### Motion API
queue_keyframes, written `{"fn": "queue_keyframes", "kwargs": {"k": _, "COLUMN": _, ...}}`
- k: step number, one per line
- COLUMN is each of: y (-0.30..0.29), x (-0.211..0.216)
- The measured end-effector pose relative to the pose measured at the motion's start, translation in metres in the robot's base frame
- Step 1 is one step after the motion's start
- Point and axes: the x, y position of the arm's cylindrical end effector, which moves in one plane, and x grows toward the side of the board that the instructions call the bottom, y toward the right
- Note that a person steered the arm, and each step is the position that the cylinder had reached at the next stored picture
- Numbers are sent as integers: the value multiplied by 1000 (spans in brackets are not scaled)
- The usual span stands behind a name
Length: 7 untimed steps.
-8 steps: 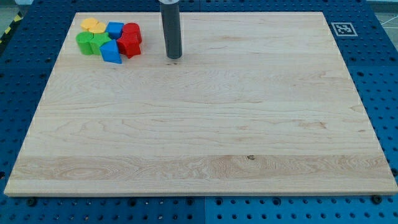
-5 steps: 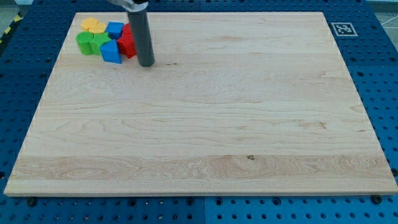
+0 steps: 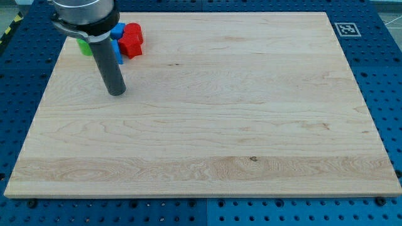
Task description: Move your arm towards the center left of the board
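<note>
Item: wooden board [image 3: 251, 125], pale grain, lying flat on a blue perforated table [image 3: 383, 75] and filling most of the view.

Item: dark rod [image 3: 108, 63], descending from the arm's grey mounting at the view's top left. It is carrying no claw, so there is no open or closed state to record. My tip [image 3: 117, 93] is resting on bare wood in the board's left part, nearer the top edge than the bottom edge, touching no block.

Item: block cluster, sitting by the board's top left corner, above my tip and apart from it. The rod and mounting are covering much of it.
- Red blocks [image 3: 132, 40], two pressed together at the cluster's right side; exact shapes are hard to make out.
- Blue block [image 3: 117, 30], partly showing just left of the red ones; a further blue sliver is showing beside the rod below it.
- Green block [image 3: 84, 46], only a small part peeking out at the rod's left side; shape cannot be told.

Item: black-and-white square marker [image 3: 345, 29], lying on the table just off the board's top right corner.
</note>
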Motion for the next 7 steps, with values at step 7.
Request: {"fn": "queue_keyframes", "kwargs": {"k": 7, "y": -89, "x": 32}}
